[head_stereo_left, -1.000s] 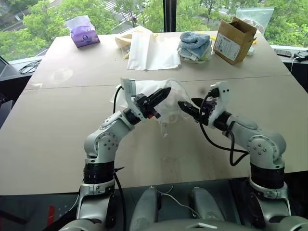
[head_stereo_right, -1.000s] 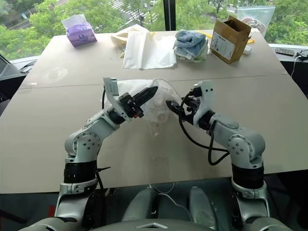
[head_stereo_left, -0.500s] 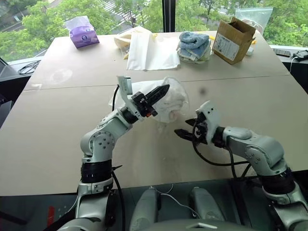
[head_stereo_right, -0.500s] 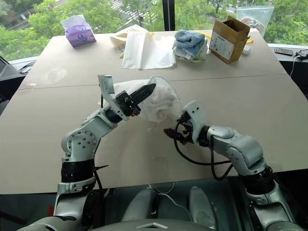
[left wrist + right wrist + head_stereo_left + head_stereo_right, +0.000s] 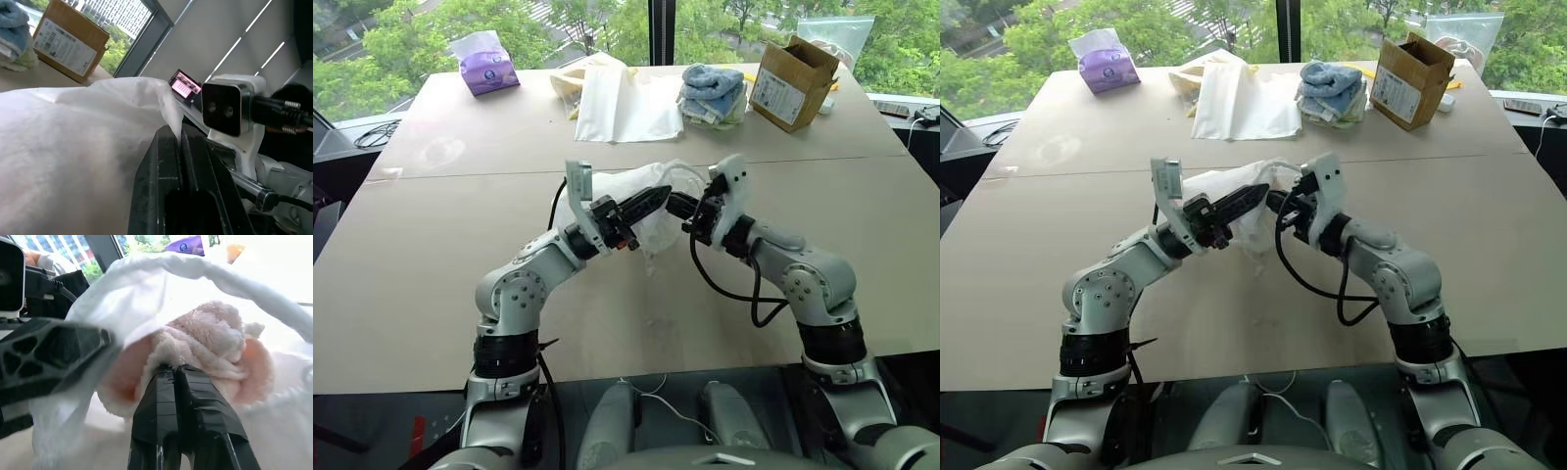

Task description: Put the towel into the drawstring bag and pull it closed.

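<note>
At table centre you have both grippers meeting over the bag (image 5: 641, 201), which is lifted off the table (image 5: 431, 284) and hangs between them. Your left gripper (image 5: 658, 195) comes in from 8 o'clock with its jaws closed flat together on the bag's rim; the left wrist view shows white fabric draped over and beside the two black fingers (image 5: 168, 166), pinched at their tips. Your right gripper (image 5: 675, 204) comes in from 4 o'clock, jaws fully closed, tips almost touching the left gripper's. The right wrist view shows its fingers (image 5: 183, 396) pressed together at the towel (image 5: 205, 345), which sits inside the open mouth of the bag with the white rim arching over it; you cannot tell whether the tips have towel or bag fabric nipped between them. A loose tail of the bag droops below the grippers toward 6 o'clock. Along the far edge of the table, from 10 to 2 o'clock: a purple tissue pack (image 5: 487, 67), a flat white sheet (image 5: 626, 103), a stack of blue and pale towels (image 5: 713, 93), and a cardboard box (image 5: 791, 80).
</note>
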`<action>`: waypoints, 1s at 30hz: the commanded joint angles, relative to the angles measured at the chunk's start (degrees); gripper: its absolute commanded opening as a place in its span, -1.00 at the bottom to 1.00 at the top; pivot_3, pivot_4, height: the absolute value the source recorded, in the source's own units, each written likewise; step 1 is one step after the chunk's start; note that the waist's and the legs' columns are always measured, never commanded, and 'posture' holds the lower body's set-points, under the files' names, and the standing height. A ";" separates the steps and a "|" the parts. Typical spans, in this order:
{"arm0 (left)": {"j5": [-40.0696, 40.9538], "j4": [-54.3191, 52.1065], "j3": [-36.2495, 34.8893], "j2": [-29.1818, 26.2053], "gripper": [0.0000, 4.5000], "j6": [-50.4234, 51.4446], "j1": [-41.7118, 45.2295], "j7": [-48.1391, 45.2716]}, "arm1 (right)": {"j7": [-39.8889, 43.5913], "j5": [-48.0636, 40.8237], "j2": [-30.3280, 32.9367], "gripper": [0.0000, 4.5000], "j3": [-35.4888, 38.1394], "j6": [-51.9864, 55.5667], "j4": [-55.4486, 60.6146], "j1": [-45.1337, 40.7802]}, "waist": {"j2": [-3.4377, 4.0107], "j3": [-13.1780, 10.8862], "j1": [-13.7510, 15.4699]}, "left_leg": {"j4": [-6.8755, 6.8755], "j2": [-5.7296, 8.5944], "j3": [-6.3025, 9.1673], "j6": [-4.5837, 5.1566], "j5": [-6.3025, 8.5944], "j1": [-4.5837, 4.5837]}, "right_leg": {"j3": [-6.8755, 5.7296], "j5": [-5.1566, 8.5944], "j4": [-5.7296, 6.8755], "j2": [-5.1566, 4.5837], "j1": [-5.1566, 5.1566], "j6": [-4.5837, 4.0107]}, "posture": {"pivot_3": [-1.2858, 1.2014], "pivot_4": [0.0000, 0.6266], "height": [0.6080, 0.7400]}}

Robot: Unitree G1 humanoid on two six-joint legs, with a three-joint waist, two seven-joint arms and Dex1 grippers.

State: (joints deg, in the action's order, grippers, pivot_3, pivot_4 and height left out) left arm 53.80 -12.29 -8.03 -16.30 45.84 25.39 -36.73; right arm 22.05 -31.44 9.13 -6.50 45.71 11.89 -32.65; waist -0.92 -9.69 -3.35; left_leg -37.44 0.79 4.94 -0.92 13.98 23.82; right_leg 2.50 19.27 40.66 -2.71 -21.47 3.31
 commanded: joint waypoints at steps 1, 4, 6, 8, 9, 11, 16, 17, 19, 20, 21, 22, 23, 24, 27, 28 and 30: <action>1.77 -2.54 0.08 -0.76 -1.00 0.22 0.27 -1.23 | 1.57 1.98 -1.08 -0.99 -2.90 -0.99 -2.66 -2.70 | 0.00 0.00 -0.11 | 0.00 0.00 -0.01 0.00 0.00 0.00 | 0.00 0.00 0.00 0.00 0.00 0.00 | 0.03 -0.52 1.00; 1.62 -1.74 -0.68 -0.97 -1.00 -0.59 0.79 -1.44 | 1.65 3.89 -2.38 -0.99 -4.55 -1.31 -5.89 -3.83 | 0.00 0.00 -0.24 | 0.00 0.00 -0.01 0.00 0.00 -0.01 | 0.00 0.00 0.00 0.00 -0.01 0.00 | 0.03 -0.52 1.00; 1.15 -1.17 -1.16 -1.03 -1.00 -1.38 1.14 -1.32 | 1.90 4.41 -2.58 -0.99 -4.18 -1.68 -6.46 -4.17 | 0.00 0.00 -0.24 | 0.00 0.00 0.00 0.00 0.00 -0.01 | 0.00 0.00 0.01 0.00 -0.01 0.00 | 0.03 -0.52 1.00; -0.06 -0.03 -1.79 -1.34 -1.00 -2.62 1.68 -1.10 | 2.94 2.21 -2.26 -0.67 -1.63 -0.74 -4.40 -3.75 | 0.00 0.00 -0.20 | 0.00 0.00 0.00 0.00 0.00 0.00 | 0.00 0.00 0.00 -0.01 -0.01 0.00 | 0.03 -0.52 1.00; -0.34 0.82 -2.30 -1.55 -1.00 -3.09 2.08 -1.02 | 4.01 0.60 -1.24 -0.59 -0.53 0.36 -1.83 -2.90 | 0.00 0.00 -0.15 | 0.00 0.00 0.00 0.00 0.00 0.00 | 0.00 0.00 0.00 -0.01 -0.01 0.00 | 0.03 -0.52 1.00; -0.48 2.11 -2.94 -2.11 -1.00 -3.57 2.85 -1.20 | 6.12 -1.06 1.94 -0.18 0.66 1.18 3.48 -0.59 | 0.00 0.00 0.21 | -0.01 0.01 0.03 0.00 0.00 0.02 | -0.03 0.00 -0.01 -0.02 -0.01 0.00 | 0.03 -0.52 1.00; -0.18 3.50 -3.47 -2.96 -1.00 -3.54 4.07 -1.57 | 6.06 -4.41 7.82 0.80 4.37 4.68 13.17 4.73 | 0.00 0.00 0.66 | 0.01 0.02 0.05 0.01 0.00 0.03 | -0.06 0.00 -0.03 -0.03 0.00 0.00 | 0.03 -0.52 1.00; 0.11 3.47 -3.62 -2.91 -1.00 -3.34 4.26 -1.35 | 6.13 -4.83 9.26 0.97 4.65 5.66 14.98 5.81 | 0.00 0.00 0.71 | 0.01 0.02 0.03 0.01 0.01 0.03 | -0.04 0.00 -0.04 -0.03 0.00 0.00 | 0.03 -0.52 1.00; 0.50 3.28 -3.77 -2.82 -1.00 -3.02 4.48 -0.97 | 5.79 -4.57 11.67 0.97 4.97 6.43 16.63 7.66 | 0.00 0.00 0.68 | 0.01 0.01 0.01 0.01 0.01 0.02 | -0.01 0.00 -0.04 -0.02 0.00 0.00 | 0.03 -0.52 1.00; 0.55 3.20 -3.75 -2.76 -1.00 -2.93 4.55 -0.81 | 5.89 -4.24 12.69 0.97 5.05 6.23 16.81 8.58 | 0.00 0.00 0.70 | 0.01 0.01 0.00 0.02 0.01 0.02 | -0.01 0.00 -0.04 -0.02 0.00 0.00 | 0.03 -0.52 1.00; 0.55 3.15 -3.69 -2.67 -1.00 -2.86 4.69 -0.61 | 5.99 -3.69 13.61 0.97 5.10 5.86 16.49 9.53 | 0.00 0.00 0.70 | 0.01 0.01 0.01 0.02 0.01 0.01 | -0.01 0.00 -0.03 -0.01 0.00 0.00 | 0.03 -0.52 1.00; 0.58 3.10 -3.63 -2.57 -1.00 -2.80 4.82 -0.42 | 6.10 -3.07 14.38 0.97 4.97 5.41 16.06 10.27 | 0.00 0.00 0.71 | 0.01 0.01 0.01 0.03 0.02 0.01 | -0.01 0.00 -0.02 -0.01 0.00 0.00 | 0.03 -0.52 1.00; 0.62 2.97 -3.55 -2.43 -1.00 -2.71 4.95 -0.15 | 6.40 -1.19 15.81 0.97 3.94 4.35 15.23 11.02 | 0.00 0.00 0.81 | 0.01 0.01 0.00 0.03 0.02 0.01 | -0.01 0.00 -0.02 0.00 0.01 0.00 | 0.03 -0.52 1.00; 0.63 2.77 -3.44 -2.28 -1.00 -2.62 5.05 0.12 | 6.56 1.21 17.25 0.97 2.49 3.01 13.97 11.63 | 0.00 0.00 0.90 | 0.00 0.01 0.00 0.03 0.02 0.01 | -0.01 0.00 -0.02 -0.01 0.02 0.00 | 0.03 -0.52 1.00; 0.79 2.47 -3.36 -1.98 -1.00 -2.43 5.37 0.85 | 5.84 7.07 18.66 0.97 -1.09 -0.53 9.13 11.83 | -0.01 0.00 0.84 | -0.02 0.03 -0.02 0.02 0.01 0.01 | 0.00 0.00 -0.04 -0.02 0.03 0.00 | 0.03 -0.52 1.00; 0.92 2.27 -3.37 -1.94 -1.00 -2.32 5.43 1.18 | 5.27 8.90 17.91 0.97 -1.98 -2.15 6.11 11.04 | -0.01 0.00 0.82 | -0.02 0.02 -0.03 0.02 0.01 0.00 | 0.01 0.00 -0.03 -0.01 0.02 0.00 | 0.03 -0.52 1.00; 1.06 2.06 -3.35 -1.93 -1.00 -2.25 5.50 1.57 | 4.96 10.80 16.52 0.97 -2.64 -4.37 2.32 9.97 | -0.01 0.00 0.73 | -0.02 0.00 -0.02 0.02 0.01 -0.02 | 0.01 0.00 -0.02 0.03 0.02 0.00 | 0.03 -0.52 1.00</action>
State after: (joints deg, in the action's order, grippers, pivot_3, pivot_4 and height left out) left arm 53.75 -8.06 -10.78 -18.05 43.60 29.57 -35.27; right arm 27.18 -22.07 26.25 -8.88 44.21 14.97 -21.37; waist -0.93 -9.69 -2.63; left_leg -37.45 0.78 4.92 -0.90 13.99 23.81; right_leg 2.52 19.27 40.64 -2.68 -21.45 3.31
